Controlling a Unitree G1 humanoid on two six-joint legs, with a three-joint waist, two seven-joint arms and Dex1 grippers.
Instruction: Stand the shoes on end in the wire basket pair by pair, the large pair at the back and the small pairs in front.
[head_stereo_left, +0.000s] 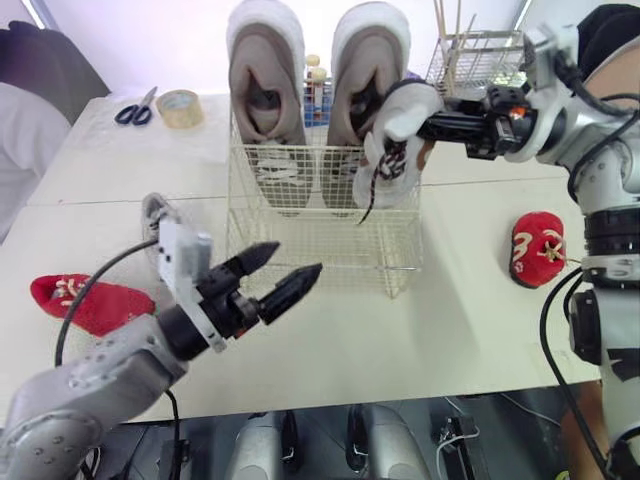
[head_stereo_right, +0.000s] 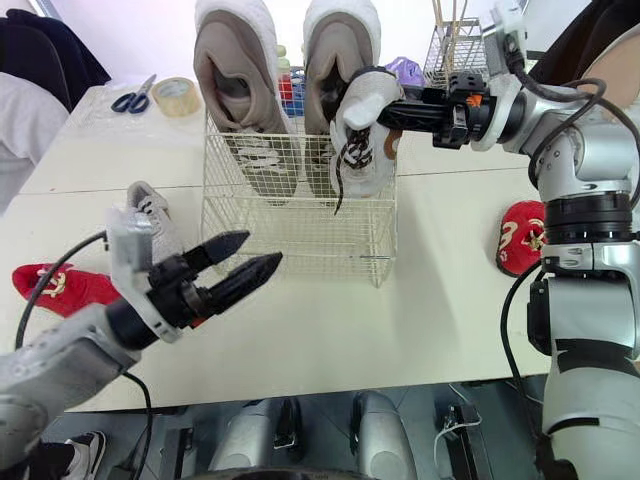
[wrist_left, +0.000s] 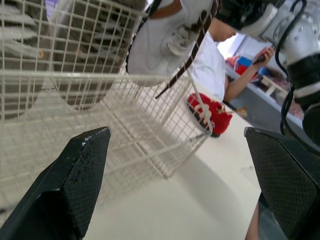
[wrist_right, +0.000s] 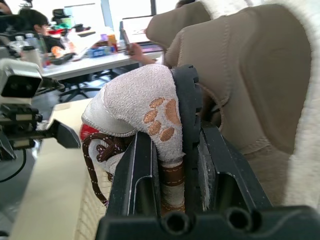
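Right hand (head_stereo_left: 408, 115) clamping white paw-print shoe (wrist_right: 135, 100), over wire basket (head_stereo_left: 320, 255)

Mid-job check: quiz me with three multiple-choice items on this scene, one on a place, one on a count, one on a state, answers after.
1. Where do the large shoes stand? A) back of the basket B) front of the basket C) outside it
2. How many red slippers lie on the table? A) one B) two C) four
3. The left gripper is A) shut on a slipper B) open and empty C) shut on a large shoe
Answers: 1 A, both stand on end at the basket's rear. 2 B, one at the robot's left, another at its right. 3 B, its fingers are spread with nothing between them.
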